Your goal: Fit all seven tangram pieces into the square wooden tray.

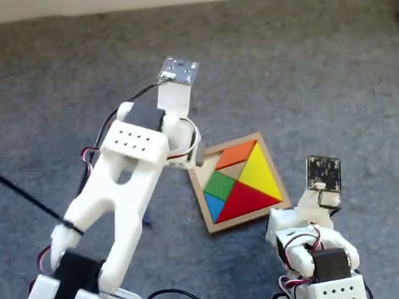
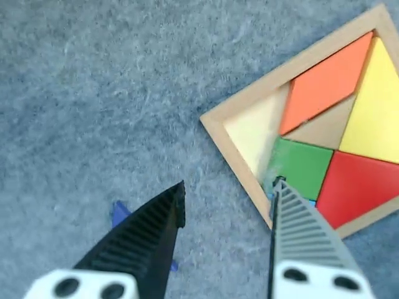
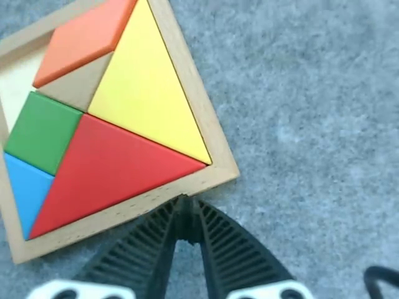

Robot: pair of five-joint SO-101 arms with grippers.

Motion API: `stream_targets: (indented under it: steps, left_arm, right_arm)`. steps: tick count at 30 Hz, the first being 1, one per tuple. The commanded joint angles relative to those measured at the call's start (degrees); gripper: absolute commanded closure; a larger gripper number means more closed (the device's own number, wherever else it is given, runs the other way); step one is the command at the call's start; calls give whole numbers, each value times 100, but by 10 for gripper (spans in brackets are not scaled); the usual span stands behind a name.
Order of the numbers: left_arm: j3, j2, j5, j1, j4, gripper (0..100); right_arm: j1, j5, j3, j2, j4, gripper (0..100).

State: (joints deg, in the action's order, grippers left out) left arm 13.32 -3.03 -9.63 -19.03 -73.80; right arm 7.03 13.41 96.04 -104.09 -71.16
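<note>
Beside tray [image 2: 213, 121], left gripper [image 2: 229, 184] gapes empty away from loose blue piece [image 2: 120, 215]; slot [image 2: 252, 129] bare; right gripper [image 3: 185, 202] closed, empty. Next, likely: grasp piece, fill slot

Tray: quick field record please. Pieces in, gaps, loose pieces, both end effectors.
tray: on carpet, between the arms
pieces in: orange, yellow, red, green, blue triangle, tan triangle
gap: one triangular slot, at the corner next to orange and green
loose blue piece: on carpet outside the tray, partly hidden by a finger
left end effector: open, at the tray edge near the gap
right end effector: shut, at the rim beside red
</note>
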Motion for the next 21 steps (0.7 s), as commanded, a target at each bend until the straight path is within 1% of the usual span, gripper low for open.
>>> stream_targets:
  steps: [1, 3, 6, 9, 12, 14, 21]
  left_arm:
    - [321, -831, 229, 75, -53, 778]
    - [664, -1288, 369, 215, -53, 778]
    - [1042, -1868, 563, 646, -53, 775]
    - [1437, -2211, 835, 1147, -53, 714]
    - [1859, -2281, 1011, 1464, -53, 672]
    - [2097, -2281, 1169, 1631, -53, 675]
    - [2668, -2281, 1178, 2193, -44, 675]
  right_arm:
    - [-75, -26, 734, -101, -31, 992]
    - [-75, -26, 734, -101, -31, 992]
    - [-75, -26, 734, -101, -31, 992]
    - [-75, -26, 734, -101, -31, 992]
    - [-75, -26, 734, -101, -31, 992]
    - [-75, -26, 734, -101, -31, 992]
    - [-75, -26, 734, -101, -31, 992]
